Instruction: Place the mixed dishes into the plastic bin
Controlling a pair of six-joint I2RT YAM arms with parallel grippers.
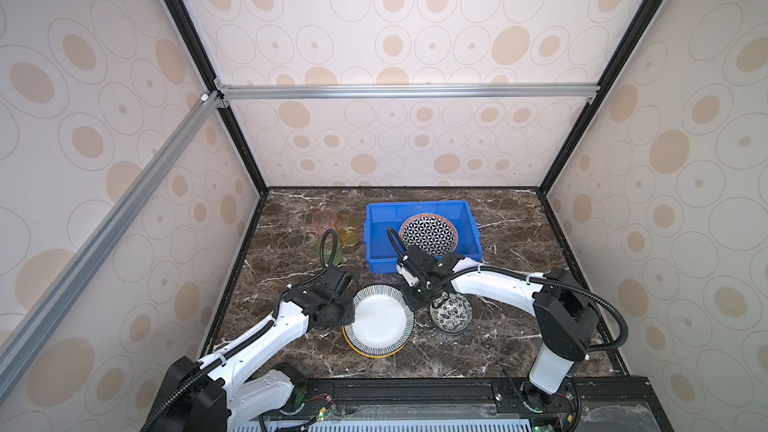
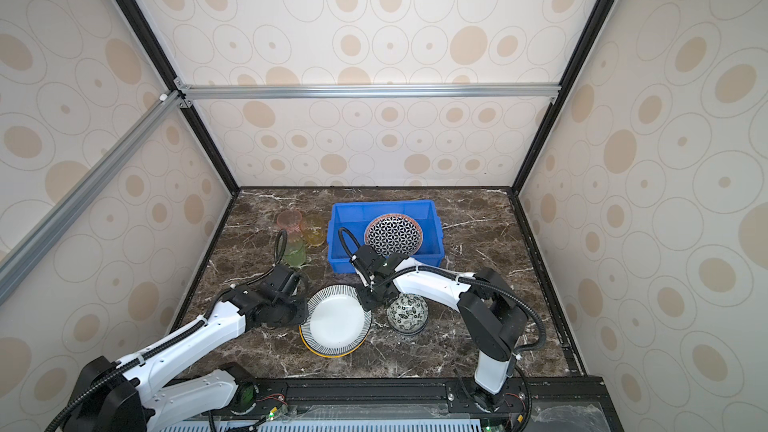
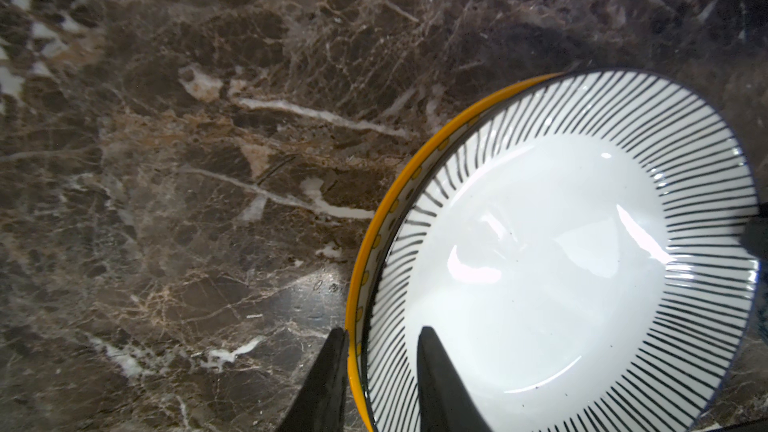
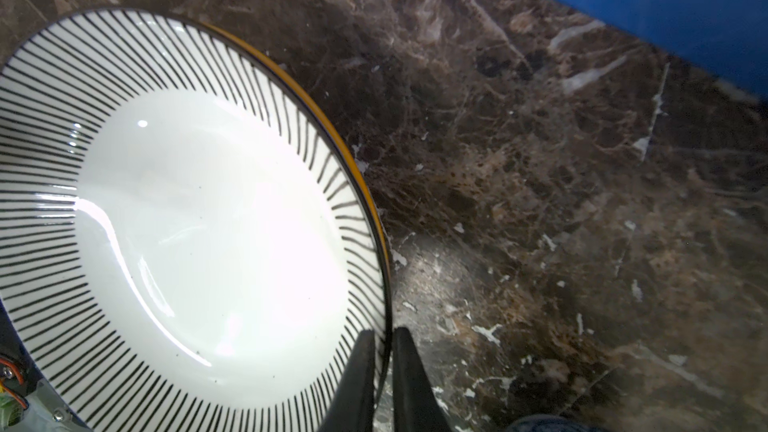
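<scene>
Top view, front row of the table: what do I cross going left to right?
left gripper → striped plate → right gripper → floral bowl

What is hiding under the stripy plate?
A yellow-rimmed plate lies under the stripy plate. Only its rim and some yellow dots peek out. Its middle is covered, so the rest of its pattern cannot be seen.

Top views high, facing down over whole tabletop (image 1: 498, 347), both wrist views close, sharing striped plate (image 3: 540, 268)
</scene>
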